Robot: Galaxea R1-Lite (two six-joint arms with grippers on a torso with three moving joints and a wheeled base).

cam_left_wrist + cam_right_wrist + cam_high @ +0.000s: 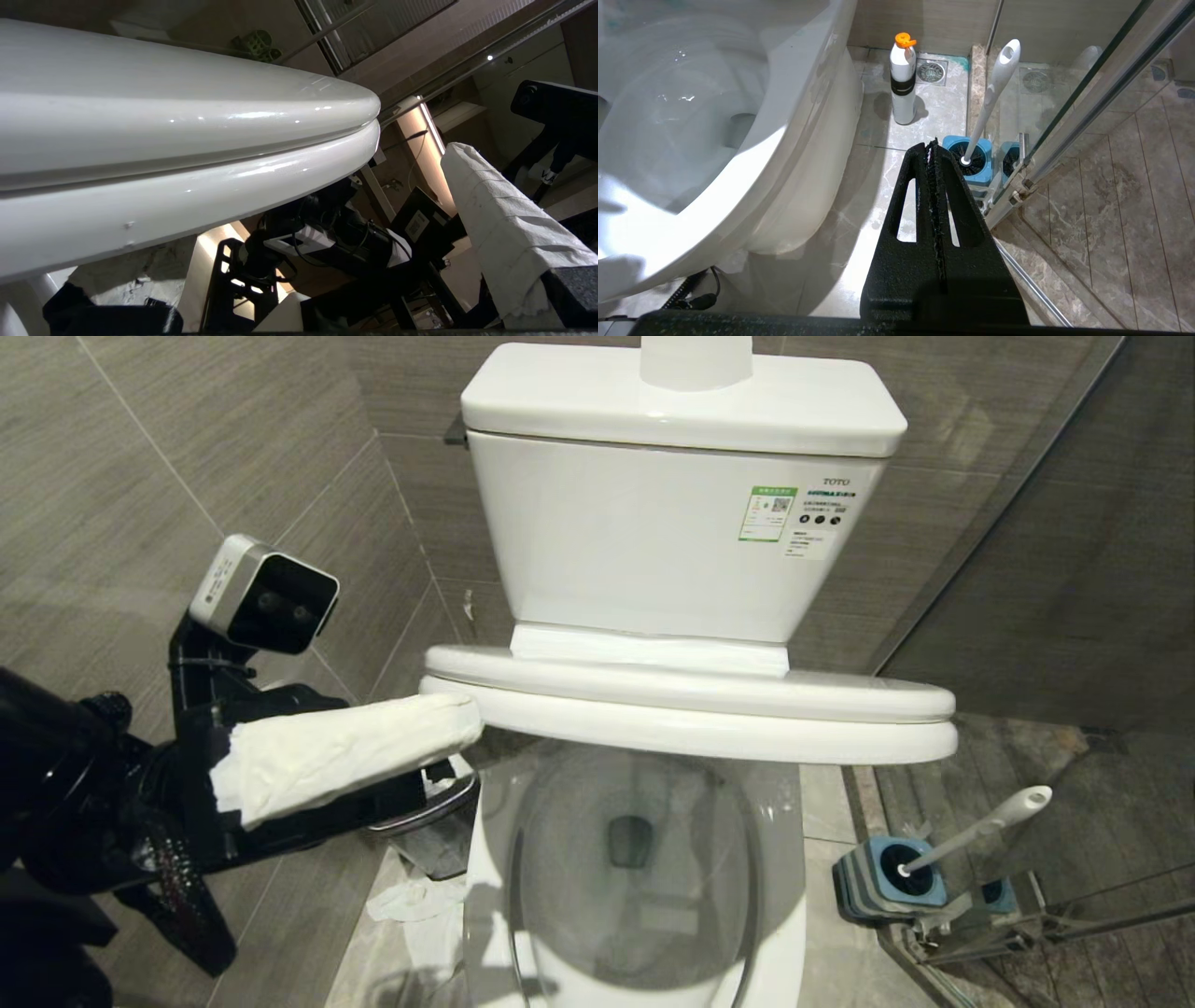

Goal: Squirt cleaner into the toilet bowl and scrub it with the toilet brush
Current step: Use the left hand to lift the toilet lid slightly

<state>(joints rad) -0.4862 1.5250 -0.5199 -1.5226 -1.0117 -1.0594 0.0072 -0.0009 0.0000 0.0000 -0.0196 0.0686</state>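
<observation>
Toilet bowl point(635, 859) seen from above, its seat point(691, 733) and lid point(691, 691) raised together only partway and jutting forward over the rear of the basin, below the stickered tank point(653, 532). Left gripper point(411, 756), at the bowl's left side, has its fingers spread wide open and gripping nothing; the upper finger is wrapped in white paper tissue point(345, 751), whose tip lies just at the left edge of the seat, while the lower finger sits near the rim of a small steel waste bin point(434, 835). Crumpled tissue point(411, 901) lies on the floor beside the bin. Toilet brush point(980, 831) stands tilted in its blue-and-grey holder point(882, 882) on the floor to the right of the bowl, against the glass shower partition point(1087, 102). Right gripper point(934, 154), fingers pressed fully together and empty, hangs above the floor near the holder. A white cleaner bottle point(903, 84) with an orange cap stands upright on the floor between bowl and brush
</observation>
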